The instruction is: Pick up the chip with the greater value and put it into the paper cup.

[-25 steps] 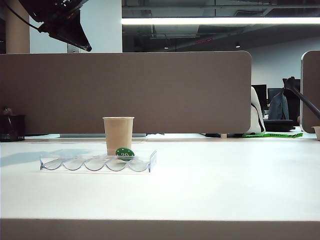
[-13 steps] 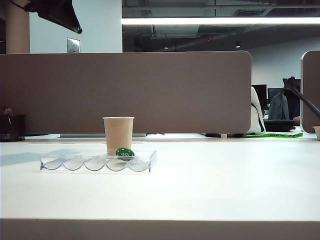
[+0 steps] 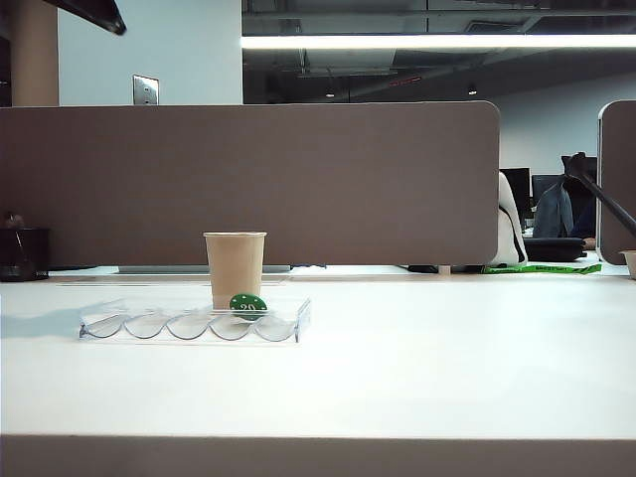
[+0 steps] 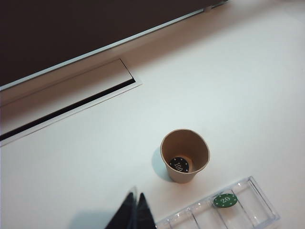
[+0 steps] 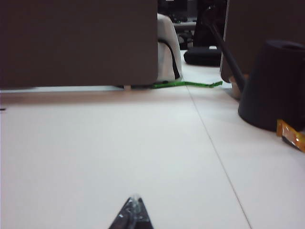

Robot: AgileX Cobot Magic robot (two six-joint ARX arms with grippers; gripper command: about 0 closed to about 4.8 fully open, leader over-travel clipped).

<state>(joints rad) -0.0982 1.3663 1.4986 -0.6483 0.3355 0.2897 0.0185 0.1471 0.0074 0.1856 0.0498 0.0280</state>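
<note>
The black chip marked 100 lies flat at the bottom of the tan paper cup. In the exterior view the cup stands upright just behind a clear tray, and its wall hides the chip. A green chip marked 20 leans in the tray, where the left wrist view also shows that green chip. My left gripper is shut and empty, high above the table beside the cup; only its dark tip shows at the exterior view's top left. My right gripper is shut, low over bare white table.
A brown partition runs behind the table. A cable slot lies in the desk beyond the cup. A black pen pot stands far left. Near the right gripper are a black cone-shaped base and an orange wrapper.
The left arm has risen and drawn back toward the exterior view's top-left corner, nearly leaving the frame. Cup, tray and green chip have not moved.
</note>
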